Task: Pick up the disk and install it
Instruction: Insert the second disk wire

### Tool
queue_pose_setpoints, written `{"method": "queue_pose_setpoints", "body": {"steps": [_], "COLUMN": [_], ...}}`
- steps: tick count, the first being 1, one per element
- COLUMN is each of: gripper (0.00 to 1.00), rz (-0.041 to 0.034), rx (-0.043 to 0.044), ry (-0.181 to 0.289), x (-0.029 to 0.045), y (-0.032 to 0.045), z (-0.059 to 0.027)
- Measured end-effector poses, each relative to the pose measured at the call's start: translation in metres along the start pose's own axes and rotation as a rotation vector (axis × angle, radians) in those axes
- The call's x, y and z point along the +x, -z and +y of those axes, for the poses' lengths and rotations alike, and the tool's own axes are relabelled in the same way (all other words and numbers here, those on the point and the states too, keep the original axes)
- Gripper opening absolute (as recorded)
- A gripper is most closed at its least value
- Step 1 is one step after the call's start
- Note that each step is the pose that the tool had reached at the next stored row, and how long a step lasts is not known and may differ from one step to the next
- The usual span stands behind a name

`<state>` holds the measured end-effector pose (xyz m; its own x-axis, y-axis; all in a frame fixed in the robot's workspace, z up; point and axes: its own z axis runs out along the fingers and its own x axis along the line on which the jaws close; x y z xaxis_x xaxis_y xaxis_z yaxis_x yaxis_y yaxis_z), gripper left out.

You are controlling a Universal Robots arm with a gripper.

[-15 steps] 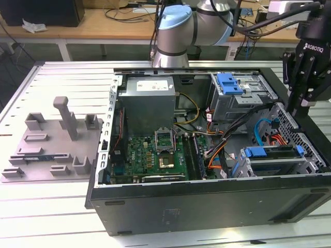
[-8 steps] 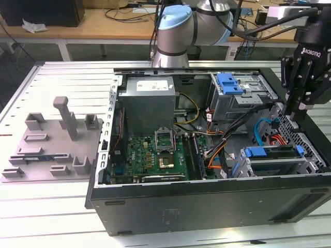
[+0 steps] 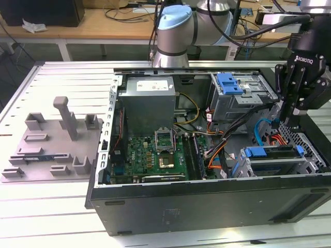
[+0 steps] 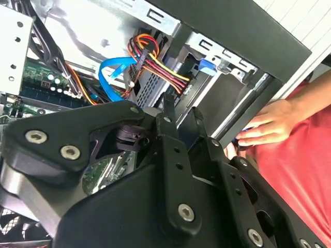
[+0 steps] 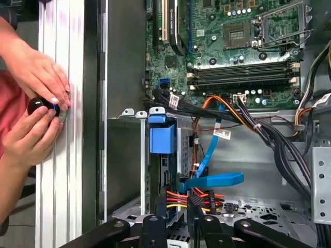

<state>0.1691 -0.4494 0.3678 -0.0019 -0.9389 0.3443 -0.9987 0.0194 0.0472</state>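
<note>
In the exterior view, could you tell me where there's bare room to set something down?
The slatted table is bare behind the grey fixture and in front of it, beside the computer case. Inside the case it is crowded: cables, drive bays and the gripper.

Only the print ROBOTIQ on the gripper can be made out — labels on the computer case (image 3: 207, 206) parts stay unreadable.

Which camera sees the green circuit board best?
The exterior view: most of the green circuit board lies open inside the case. The first wrist view shows part of it; the second wrist view, a small corner.
</note>
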Motion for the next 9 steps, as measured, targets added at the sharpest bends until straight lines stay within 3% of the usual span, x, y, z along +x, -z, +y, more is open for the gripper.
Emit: {"method": "queue_pose_setpoints", "body": {"steps": [3, 9], "gripper": [0.3, 0.3], "rz": [0.0005, 0.0071], "rx": [0.0009, 0.0023], "ry": [0.002, 0.007], "x": [-0.005, -0.007], "y": [0.0014, -0.0017], "z": [0.002, 0.0092]}}
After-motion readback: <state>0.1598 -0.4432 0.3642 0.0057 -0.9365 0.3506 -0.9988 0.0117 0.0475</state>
